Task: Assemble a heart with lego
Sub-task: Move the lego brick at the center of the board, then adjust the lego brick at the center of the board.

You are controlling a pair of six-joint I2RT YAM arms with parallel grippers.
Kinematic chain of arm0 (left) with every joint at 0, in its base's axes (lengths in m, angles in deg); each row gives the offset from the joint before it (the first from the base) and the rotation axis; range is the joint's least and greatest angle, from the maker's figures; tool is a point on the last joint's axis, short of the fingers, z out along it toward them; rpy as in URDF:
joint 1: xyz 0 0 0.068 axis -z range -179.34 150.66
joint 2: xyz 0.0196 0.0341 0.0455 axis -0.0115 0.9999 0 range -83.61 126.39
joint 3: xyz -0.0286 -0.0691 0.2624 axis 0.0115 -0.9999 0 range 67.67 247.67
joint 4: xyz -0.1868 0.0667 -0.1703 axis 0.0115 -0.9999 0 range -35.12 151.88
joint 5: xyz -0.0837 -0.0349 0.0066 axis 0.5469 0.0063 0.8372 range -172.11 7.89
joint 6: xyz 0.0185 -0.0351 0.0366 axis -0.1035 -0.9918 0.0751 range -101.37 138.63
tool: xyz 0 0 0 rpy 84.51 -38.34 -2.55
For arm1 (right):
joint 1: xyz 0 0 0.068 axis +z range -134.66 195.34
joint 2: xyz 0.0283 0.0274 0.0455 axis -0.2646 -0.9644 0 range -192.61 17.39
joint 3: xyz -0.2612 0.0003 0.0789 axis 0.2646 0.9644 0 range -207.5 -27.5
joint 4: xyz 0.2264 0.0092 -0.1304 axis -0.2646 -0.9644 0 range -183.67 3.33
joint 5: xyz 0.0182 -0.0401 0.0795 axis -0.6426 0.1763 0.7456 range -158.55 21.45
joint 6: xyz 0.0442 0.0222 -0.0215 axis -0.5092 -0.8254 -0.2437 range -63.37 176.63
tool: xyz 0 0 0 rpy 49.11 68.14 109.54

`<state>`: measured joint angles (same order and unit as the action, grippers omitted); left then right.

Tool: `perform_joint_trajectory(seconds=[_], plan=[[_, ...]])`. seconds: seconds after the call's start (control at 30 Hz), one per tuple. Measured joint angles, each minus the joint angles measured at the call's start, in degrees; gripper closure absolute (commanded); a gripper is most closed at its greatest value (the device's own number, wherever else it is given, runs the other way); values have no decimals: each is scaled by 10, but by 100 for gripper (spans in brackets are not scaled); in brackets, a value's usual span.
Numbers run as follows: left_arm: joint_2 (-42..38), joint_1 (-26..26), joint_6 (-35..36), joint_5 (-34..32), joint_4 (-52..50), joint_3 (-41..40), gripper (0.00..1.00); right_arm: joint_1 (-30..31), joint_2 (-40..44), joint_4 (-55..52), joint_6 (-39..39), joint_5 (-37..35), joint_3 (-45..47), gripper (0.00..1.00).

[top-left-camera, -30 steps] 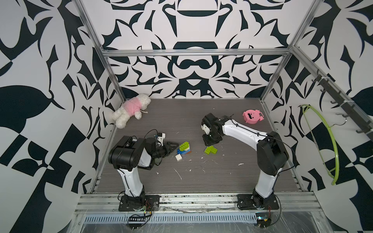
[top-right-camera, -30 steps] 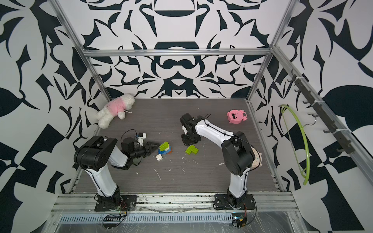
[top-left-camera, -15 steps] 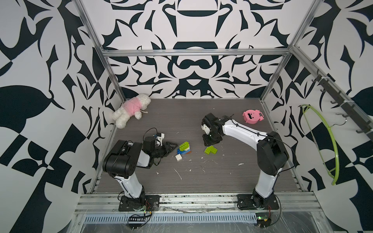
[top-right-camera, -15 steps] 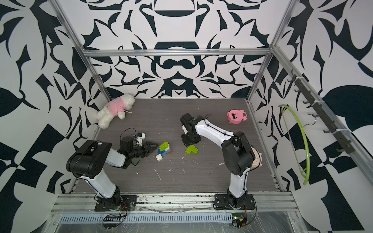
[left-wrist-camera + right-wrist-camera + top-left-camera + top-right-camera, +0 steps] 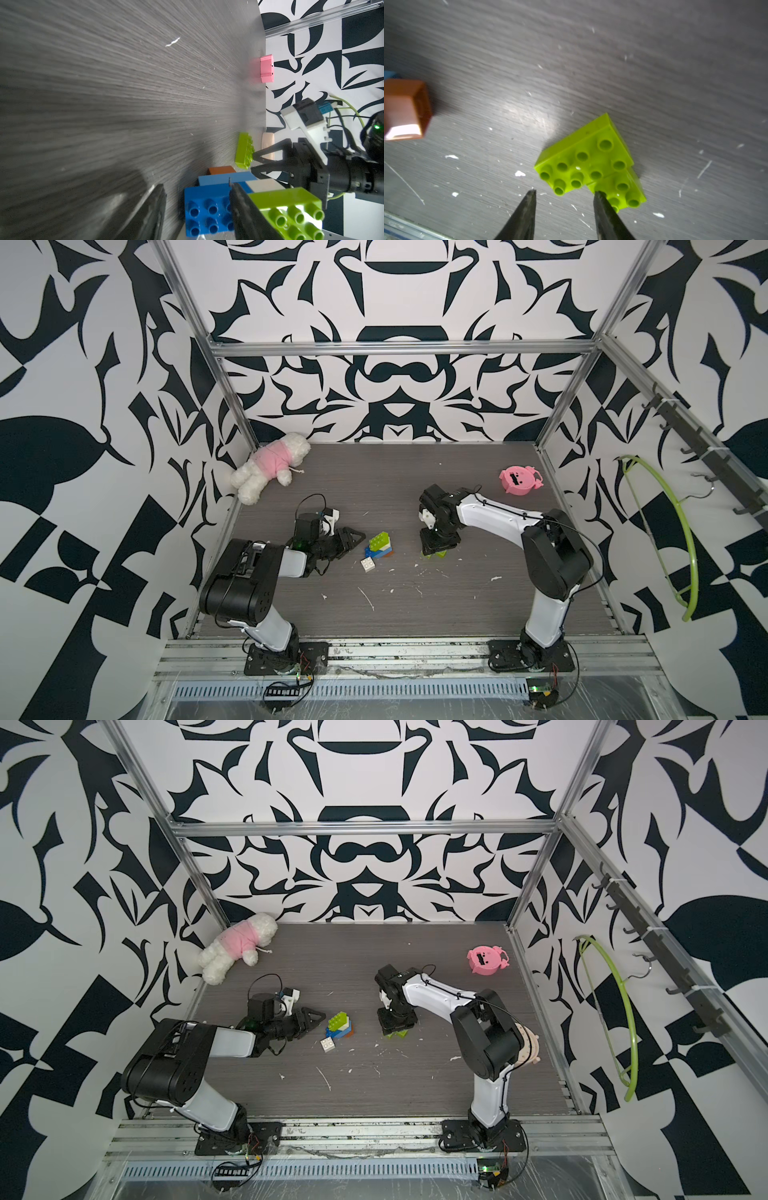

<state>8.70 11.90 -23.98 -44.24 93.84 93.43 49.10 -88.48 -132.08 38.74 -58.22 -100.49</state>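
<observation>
Two claws are down among the bricks; does either hold one? the visitor asks.

Neither, the technician answers. Nearest the arm bases, a loose white square studded brick (image 5: 367, 564) lies just in front of the heart (image 5: 379, 545), a small stepped stack of joined lime-green, white, blue and orange-brown plastic bricks on the grey wood-grain table (image 5: 415, 614). The left gripper (image 5: 355, 543) sits just beside the stack, jaws partly apart. Its wrist view lines the blue brick (image 5: 207, 209) up between them, but a gap shows at one jaw, so nothing is clamped.

And the other?

Near the stack's opposite side, the right gripper (image 5: 563, 194) hovers over a stepped pair of lime-green studded bricks (image 5: 587, 162), jaws parted and empty, probably lined up to pick that piece. Beyond, well apart from the stack, lie a pink round pig-faced toy (image 5: 519, 480) and a white plush in pink (image 5: 270, 466).
</observation>
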Motion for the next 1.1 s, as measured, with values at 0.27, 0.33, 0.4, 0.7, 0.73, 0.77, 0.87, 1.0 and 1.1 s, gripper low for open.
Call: perform_joint_trajectory(seconds=[0.27,0.33,0.4,0.7,0.73,0.77,0.87,1.0,1.1], plan=[[31,7,19,23,-40,38,48,-63,2,31,9,-2,12,51],[40,15,26,23,-53,50,48,-70,2,31,14,-8,11,51],[45,25,32,22,-70,60,49,-65,5,31,16,-14,11,54],[48,34,40,20,-101,74,54,78,87,89,30,83,20,67],[48,34,40,19,-104,74,54,95,92,108,26,107,25,67],[48,36,40,19,-105,74,55,106,92,123,21,125,29,67],[48,41,40,17,-108,74,56,116,81,168,0,160,46,67],[48,52,39,12,-110,74,57,112,52,217,-26,171,61,67],[45,60,39,6,-115,74,58,110,37,246,-41,172,61,68]])
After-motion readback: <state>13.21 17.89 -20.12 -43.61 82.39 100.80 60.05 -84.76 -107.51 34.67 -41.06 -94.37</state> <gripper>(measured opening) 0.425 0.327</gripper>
